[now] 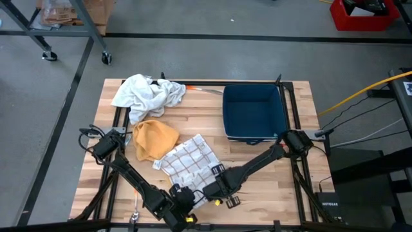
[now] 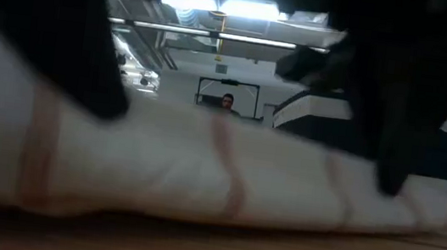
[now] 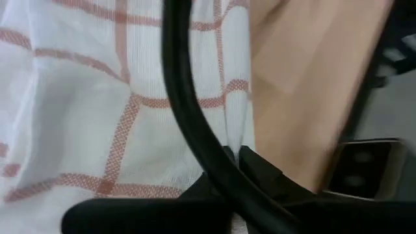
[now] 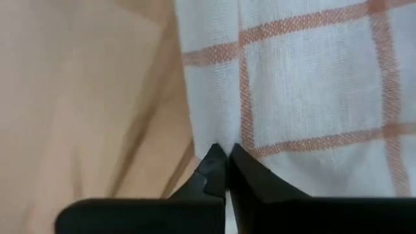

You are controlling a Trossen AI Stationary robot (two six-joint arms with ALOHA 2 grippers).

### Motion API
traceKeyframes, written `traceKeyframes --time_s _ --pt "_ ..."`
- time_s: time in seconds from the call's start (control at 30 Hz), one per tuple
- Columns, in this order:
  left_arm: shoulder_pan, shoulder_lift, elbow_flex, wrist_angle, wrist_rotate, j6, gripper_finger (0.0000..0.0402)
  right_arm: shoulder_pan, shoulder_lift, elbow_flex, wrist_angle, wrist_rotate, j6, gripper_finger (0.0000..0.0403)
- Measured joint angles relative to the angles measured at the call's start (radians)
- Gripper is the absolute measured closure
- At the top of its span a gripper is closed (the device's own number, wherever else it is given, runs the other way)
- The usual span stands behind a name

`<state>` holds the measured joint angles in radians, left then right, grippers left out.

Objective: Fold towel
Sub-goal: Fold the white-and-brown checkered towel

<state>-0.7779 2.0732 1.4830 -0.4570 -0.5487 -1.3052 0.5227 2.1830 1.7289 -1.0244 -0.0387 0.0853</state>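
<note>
both jaws are pinched shut on the checked towel [image 1: 187, 162] near edge; corners should be lifted evenly toward the blue bin [image 1: 254, 113].

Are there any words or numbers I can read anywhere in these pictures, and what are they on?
"NETGEAR": it seems to say this on the dark box at the right edge of the table top, but the letters are tiny, so I am not sure.
No words or numbers on the checked towel, the blue bin or the other cloths.

Wooden table [image 1: 257, 167] bearing checked towel [image 1: 187, 161], orange cloth [image 1: 154, 138], white cloth [image 1: 147, 95], blue bin [image 1: 253, 113]
</note>
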Motion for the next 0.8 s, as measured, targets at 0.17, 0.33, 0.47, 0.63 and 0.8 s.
traceKeyframes --time_s 0.17,0.33,0.47,0.63,0.8 --pt "-0.015 -0.031 0.002 0.090 0.007 0.025 0.0400 0.052 -0.001 0.131 -0.113 0.039 0.000 0.0384" --pt "-0.031 -0.080 0.004 0.162 0.004 0.078 0.0400 0.078 -0.002 0.276 -0.217 0.163 -0.006 0.0395" --pt "-0.040 -0.125 0.006 0.136 -0.016 0.130 0.0400 0.064 -0.002 0.352 -0.228 0.266 -0.044 0.0397" --pt "-0.048 -0.187 0.006 -0.026 -0.069 0.126 0.0401 0.000 -0.002 0.361 -0.173 0.354 -0.130 0.0389" --pt "-0.056 -0.239 0.006 -0.300 -0.113 0.007 0.0401 -0.092 0.000 0.356 -0.119 0.361 -0.158 0.0388"
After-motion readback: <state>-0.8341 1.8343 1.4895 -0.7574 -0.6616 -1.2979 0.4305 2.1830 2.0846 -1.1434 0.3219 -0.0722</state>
